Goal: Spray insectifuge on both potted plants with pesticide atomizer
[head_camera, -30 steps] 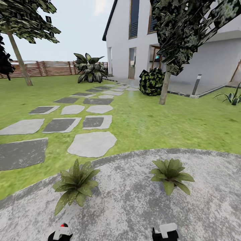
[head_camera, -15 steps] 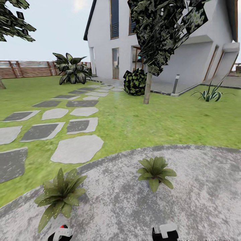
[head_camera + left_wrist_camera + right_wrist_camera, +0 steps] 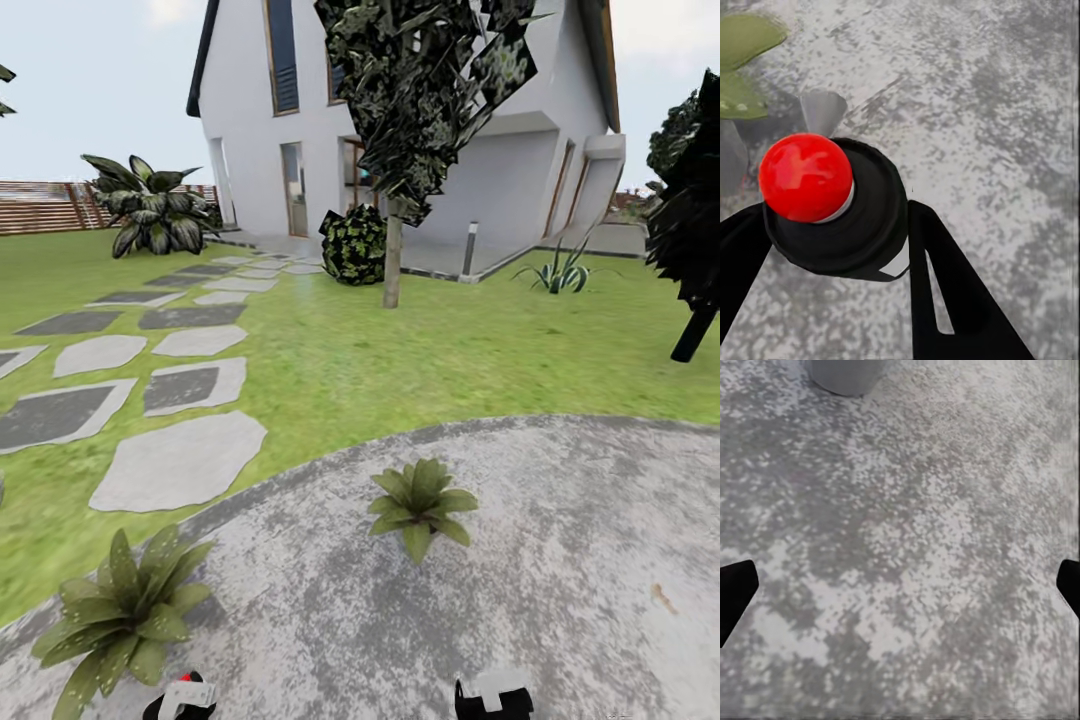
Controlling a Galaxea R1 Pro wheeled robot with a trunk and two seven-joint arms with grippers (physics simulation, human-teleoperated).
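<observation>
At lower left of head view: left gripper (image 3: 832,225) clamped on atomizer (image 3: 832,206), nearer plant (image 3: 115,620) just beside; right gripper (image 3: 900,585) spread, empty.

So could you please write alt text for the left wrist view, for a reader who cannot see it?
A black round-topped object with a glossy red ball knob sits between the left gripper's two black fingers, above mottled grey paving. Broad green speckled leaves of a potted plant show at the frame's edge, beside a small grey pot.
</observation>
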